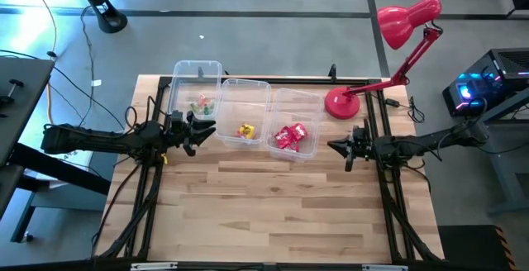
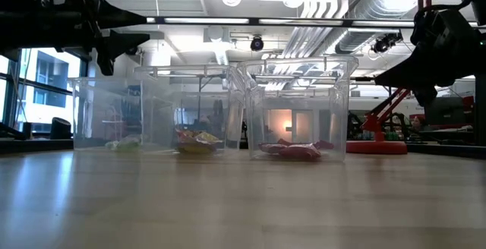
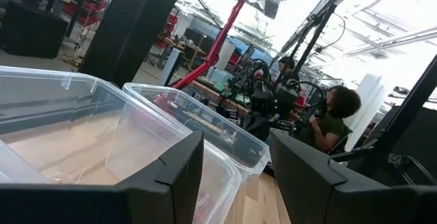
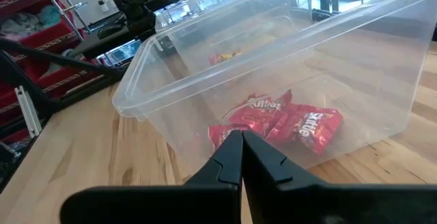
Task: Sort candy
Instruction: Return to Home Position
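Three clear bins stand side by side at the table's far half. Red candy packets (image 1: 289,136) (image 4: 287,125) lie on the floor of the right bin (image 1: 307,102). Yellow candy (image 1: 245,130) (image 2: 196,140) lies in the middle bin (image 1: 245,87). Small green and pale pieces (image 1: 201,104) (image 2: 125,143) lie in the left bin (image 1: 197,66). My left gripper (image 1: 204,130) (image 3: 235,176) hovers open, raised above the table at the near left corner of the middle bin. My right gripper (image 1: 332,146) (image 4: 242,152) is shut on nothing, just right of the right bin, above the table.
A red desk lamp (image 1: 388,52) stands with its base (image 1: 340,102) at the table's far right corner, close behind my right arm. The near half of the wooden table (image 1: 273,213) is bare board. A person (image 3: 334,115) sits in the room beyond.
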`<control>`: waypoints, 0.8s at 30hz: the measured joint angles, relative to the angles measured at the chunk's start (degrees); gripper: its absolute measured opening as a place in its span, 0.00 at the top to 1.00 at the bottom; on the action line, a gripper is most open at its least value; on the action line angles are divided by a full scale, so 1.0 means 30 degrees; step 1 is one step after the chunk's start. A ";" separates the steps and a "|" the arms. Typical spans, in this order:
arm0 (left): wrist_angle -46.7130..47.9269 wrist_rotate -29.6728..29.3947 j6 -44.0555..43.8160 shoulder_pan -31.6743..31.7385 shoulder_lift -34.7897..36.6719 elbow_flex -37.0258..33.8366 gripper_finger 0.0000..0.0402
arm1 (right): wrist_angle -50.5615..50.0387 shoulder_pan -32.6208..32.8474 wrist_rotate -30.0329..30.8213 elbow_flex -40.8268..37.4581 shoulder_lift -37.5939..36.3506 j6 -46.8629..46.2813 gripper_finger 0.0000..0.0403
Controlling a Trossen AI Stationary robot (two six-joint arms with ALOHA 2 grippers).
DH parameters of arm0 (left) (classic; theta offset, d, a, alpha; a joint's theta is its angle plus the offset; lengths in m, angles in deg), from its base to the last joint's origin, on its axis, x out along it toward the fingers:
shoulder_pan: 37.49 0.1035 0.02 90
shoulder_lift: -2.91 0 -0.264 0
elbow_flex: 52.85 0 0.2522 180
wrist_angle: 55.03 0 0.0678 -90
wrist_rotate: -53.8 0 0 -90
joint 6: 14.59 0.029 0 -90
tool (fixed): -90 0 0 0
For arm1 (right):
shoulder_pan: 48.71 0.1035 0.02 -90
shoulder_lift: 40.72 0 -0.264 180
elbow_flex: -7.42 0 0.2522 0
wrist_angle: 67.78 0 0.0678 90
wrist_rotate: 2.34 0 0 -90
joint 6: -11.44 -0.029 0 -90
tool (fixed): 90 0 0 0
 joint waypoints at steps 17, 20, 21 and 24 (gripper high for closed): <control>0.2181 0.0003 -0.0005 -0.0021 0.2145 -0.0013 0.59 | 0.0007 0.0000 0.0019 0.0000 0.0015 0.0000 1.00; 0.4141 0.0021 0.0001 -0.0021 0.4418 0.0036 0.59 | 0.0007 0.0000 0.0029 0.0000 0.0015 0.0000 1.00; 0.4761 -0.0001 0.0007 -0.0021 0.5156 0.0014 0.59 | 0.0007 0.0000 0.0029 0.0000 0.0017 0.0000 1.00; 0.5711 -0.0051 0.0003 -0.0021 0.7020 0.0000 0.59 | 0.0007 0.0000 0.0037 0.0000 0.0029 0.0000 1.00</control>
